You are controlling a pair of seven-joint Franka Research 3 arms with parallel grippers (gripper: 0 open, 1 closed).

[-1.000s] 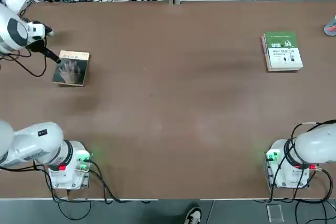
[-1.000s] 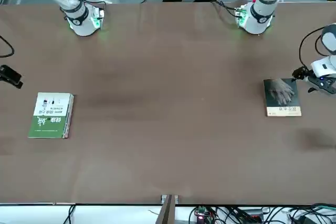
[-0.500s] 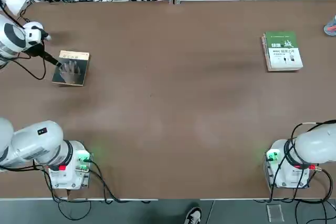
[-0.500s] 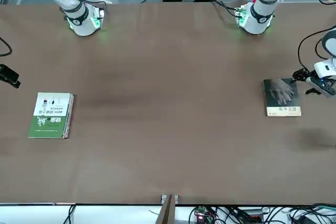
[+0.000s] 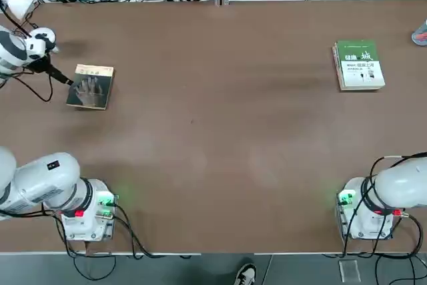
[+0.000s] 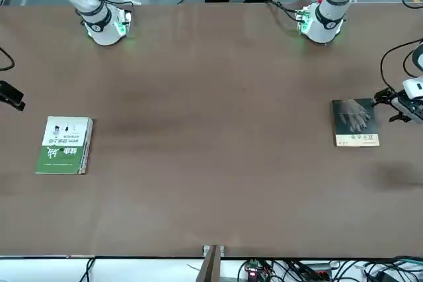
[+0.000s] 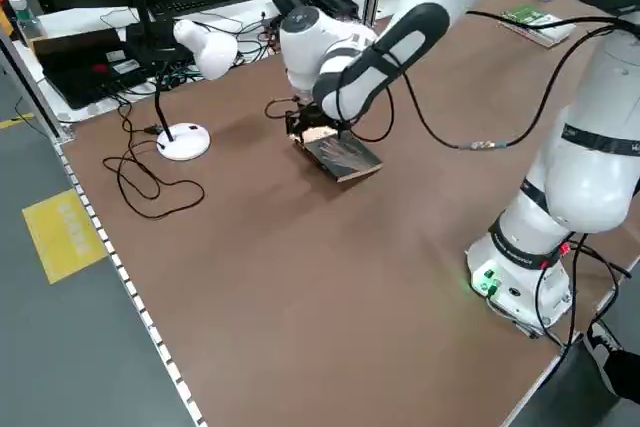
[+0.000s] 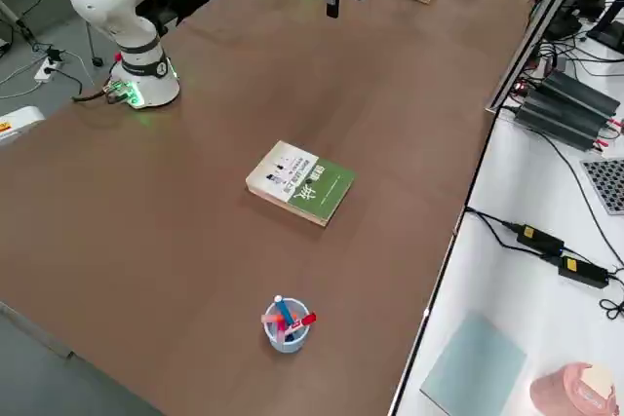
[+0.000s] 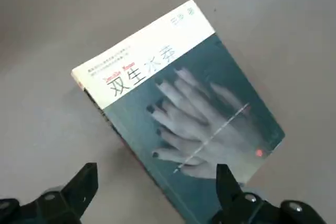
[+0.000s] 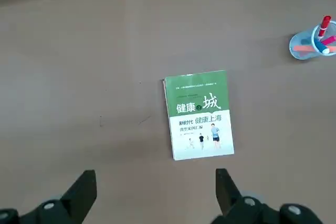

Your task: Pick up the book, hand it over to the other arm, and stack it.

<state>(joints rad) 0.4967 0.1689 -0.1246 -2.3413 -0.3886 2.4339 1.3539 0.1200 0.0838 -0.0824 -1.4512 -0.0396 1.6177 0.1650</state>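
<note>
Reading "双生水莽", the book [image 9: 178,103] lies flat beneath the left end effector [image 9: 155,184], fingers spread.

The paper book [image 9: 189,103] has a smooth, faintly glossy cover and lies on the matt brown table [image 5: 220,145].

**Two book covers carry readable Chinese print**

The book [image 9: 178,114], a thin paperback, bears the title 双生水莽 in dark print on the pale strip along its cover's top edge, with a line of small red print above it too fine to read. Well apart from it, the green-and-white book [image 10: 198,114] reads 健康城 on green, with 新时代 健康上海 beneath on white.
</note>
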